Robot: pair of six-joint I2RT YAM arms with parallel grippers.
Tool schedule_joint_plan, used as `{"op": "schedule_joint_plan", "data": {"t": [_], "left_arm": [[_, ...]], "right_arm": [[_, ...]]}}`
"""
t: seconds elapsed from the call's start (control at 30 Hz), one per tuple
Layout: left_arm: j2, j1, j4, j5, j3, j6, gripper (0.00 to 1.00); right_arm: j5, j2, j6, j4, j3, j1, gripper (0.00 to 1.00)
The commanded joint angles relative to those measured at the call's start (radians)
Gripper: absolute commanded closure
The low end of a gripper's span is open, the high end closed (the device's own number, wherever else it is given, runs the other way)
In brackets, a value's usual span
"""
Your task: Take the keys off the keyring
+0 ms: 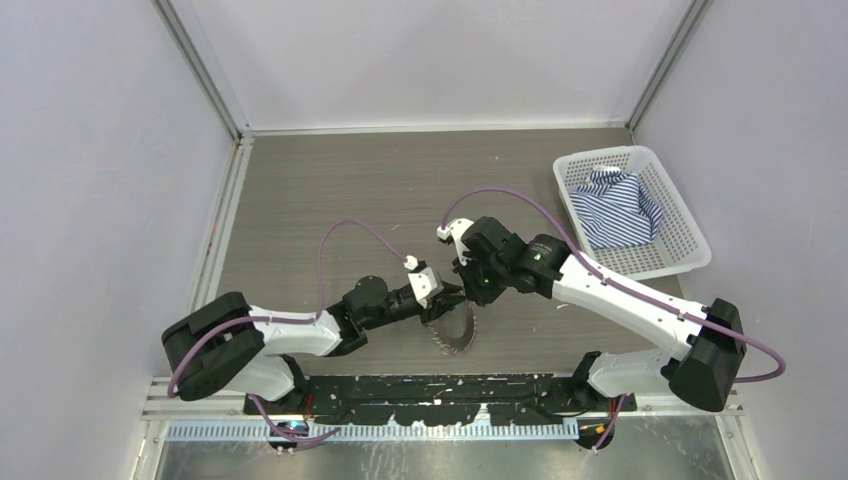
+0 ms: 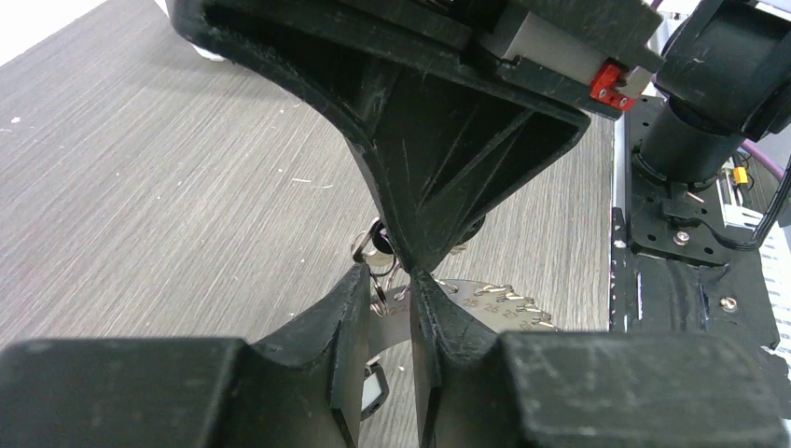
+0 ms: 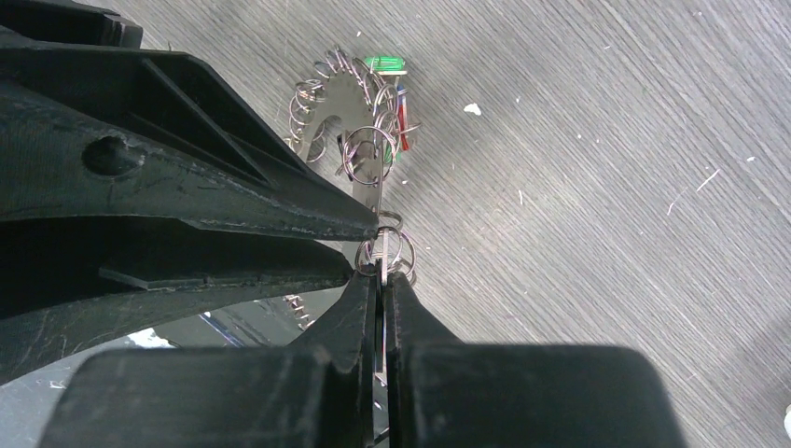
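The keyring (image 1: 455, 335) is a silvery toothed plate with numbers stamped along its rim (image 2: 494, 301), held on edge just above the table. Small split rings line its edge (image 3: 350, 103). Keys with green (image 3: 385, 63) and red (image 3: 401, 117) heads hang at its far end. My right gripper (image 3: 382, 275) is shut on the plate's thin edge. My left gripper (image 2: 387, 275) meets it tip to tip, jaws partly apart around small split rings at the plate's rim. A dark-headed key (image 2: 378, 243) hangs just beyond those rings. Both grippers meet above the plate (image 1: 458, 293).
A white basket (image 1: 680, 215) with a blue striped cloth (image 1: 615, 205) stands at the back right. A black mounting rail (image 1: 430, 390) runs along the near edge just in front of the keyring. Pale walls close in the table on three sides.
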Motion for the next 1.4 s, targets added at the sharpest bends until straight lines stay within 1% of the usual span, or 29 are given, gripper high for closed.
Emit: {"op": "schedule_joint_plan", "data": {"t": [0.0, 0.2, 0.5, 0.63, 0.77, 0.83, 0.9, 0.93, 1.07, 1.17, 1.23, 1.37], "left_arm": [[-0.015, 0.002, -0.040, -0.018, 0.019, 0.008, 0.76], [-0.037, 0.001, -0.048, -0.035, 0.003, 0.008, 0.73], [-0.008, 0.002, -0.004, -0.044, 0.006, 0.008, 0.75], [0.006, 0.001, 0.000, -0.047, 0.017, 0.008, 0.78], [0.011, 0.002, 0.020, -0.055, 0.015, 0.007, 0.82], [0.012, 0.001, 0.020, -0.060, 0.015, 0.008, 0.88], [0.011, 0.001, 0.021, -0.054, 0.011, 0.008, 0.98], [0.010, 0.001, 0.017, -0.055, 0.011, 0.008, 0.99], [-0.005, -0.016, -0.009, -0.036, -0.003, 0.080, 1.00], [-0.006, -0.058, -0.008, -0.072, -0.028, 0.165, 1.00], [0.002, -0.096, -0.002, -0.111, -0.046, 0.238, 1.00], [0.028, -0.138, 0.056, -0.182, -0.067, 0.285, 1.00]], "right_arm": [[0.028, -0.047, -0.009, 0.045, 0.041, 0.013, 0.99], [0.041, -0.047, -0.008, 0.048, 0.041, 0.018, 0.99], [0.048, -0.048, -0.006, 0.043, 0.047, 0.033, 0.99], [0.046, -0.048, -0.005, 0.044, 0.044, 0.043, 0.99], [0.042, -0.048, -0.003, 0.041, 0.038, 0.053, 0.99], [0.044, -0.050, -0.001, 0.039, 0.034, 0.056, 0.99], [0.048, -0.052, 0.001, 0.038, 0.031, 0.057, 0.99], [0.050, -0.053, 0.003, 0.036, 0.028, 0.056, 0.99], [0.065, -0.055, 0.024, 0.039, 0.009, 0.055, 0.99], [0.090, -0.063, 0.042, 0.041, -0.014, 0.053, 0.99], [0.095, -0.075, 0.055, 0.056, -0.037, 0.052, 0.94], [0.076, -0.122, 0.089, 0.115, -0.105, 0.045, 0.89]]}}
